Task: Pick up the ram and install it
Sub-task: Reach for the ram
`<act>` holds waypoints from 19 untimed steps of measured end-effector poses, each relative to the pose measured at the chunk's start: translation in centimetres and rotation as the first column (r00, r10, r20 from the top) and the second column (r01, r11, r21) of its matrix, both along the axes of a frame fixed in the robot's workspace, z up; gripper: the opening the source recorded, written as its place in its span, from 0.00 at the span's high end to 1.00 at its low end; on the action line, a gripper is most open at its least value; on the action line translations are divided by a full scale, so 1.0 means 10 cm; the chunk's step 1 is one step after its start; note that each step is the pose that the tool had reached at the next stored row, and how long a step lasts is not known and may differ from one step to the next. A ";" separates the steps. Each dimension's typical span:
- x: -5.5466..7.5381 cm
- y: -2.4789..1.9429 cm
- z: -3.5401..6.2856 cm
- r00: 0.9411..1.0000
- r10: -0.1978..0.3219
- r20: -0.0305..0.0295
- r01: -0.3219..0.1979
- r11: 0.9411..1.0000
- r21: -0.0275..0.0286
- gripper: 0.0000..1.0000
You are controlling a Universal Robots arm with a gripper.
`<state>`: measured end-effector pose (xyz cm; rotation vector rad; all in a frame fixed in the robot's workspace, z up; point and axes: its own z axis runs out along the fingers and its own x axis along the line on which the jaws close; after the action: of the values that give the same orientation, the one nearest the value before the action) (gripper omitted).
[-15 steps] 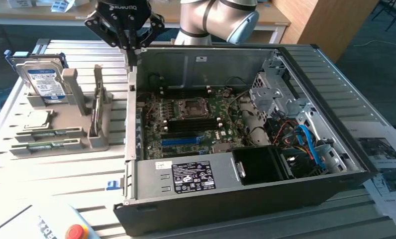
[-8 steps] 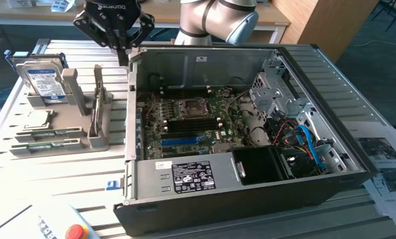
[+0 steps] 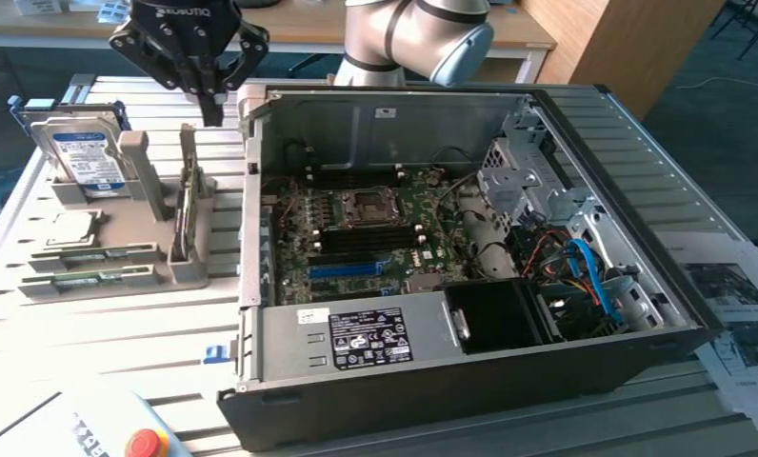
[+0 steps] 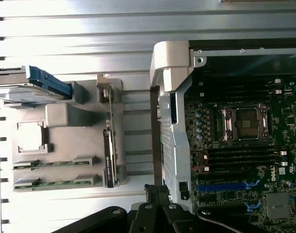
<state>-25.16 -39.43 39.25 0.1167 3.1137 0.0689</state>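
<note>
Open computer case (image 3: 481, 405) on slatted table (image 3: 112, 328), motherboard (image 3: 367, 238) inside, hard drive (image 3: 85, 157) upright in grey holder (image 3: 144, 200), papers (image 3: 735, 305)

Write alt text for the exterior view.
A robot arm's shut gripper hangs empty above a slatted table, near a grey parts holder and an open computer case with its motherboard exposed. The holder carries a hard drive, a processor chip and two ram sticks standing on edge.
</note>
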 end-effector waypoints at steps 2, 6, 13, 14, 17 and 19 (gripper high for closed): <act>-0.04 0.000 0.000 1.000 0.000 0.000 0.000 1.000 0.000 0.90; -0.13 0.001 -0.001 1.000 0.000 0.000 0.000 1.000 0.000 0.90; -0.25 0.001 -0.001 1.000 0.000 0.000 0.000 1.000 0.000 0.90; -0.25 0.001 -0.001 1.000 0.000 0.000 0.000 1.000 0.000 0.90; -0.25 0.001 -0.001 1.000 0.000 0.000 0.000 1.000 0.000 0.90; -0.25 0.001 -0.001 1.000 0.000 0.000 0.000 1.000 0.000 0.90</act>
<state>-27.62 -39.43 39.24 0.1165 3.1138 0.0689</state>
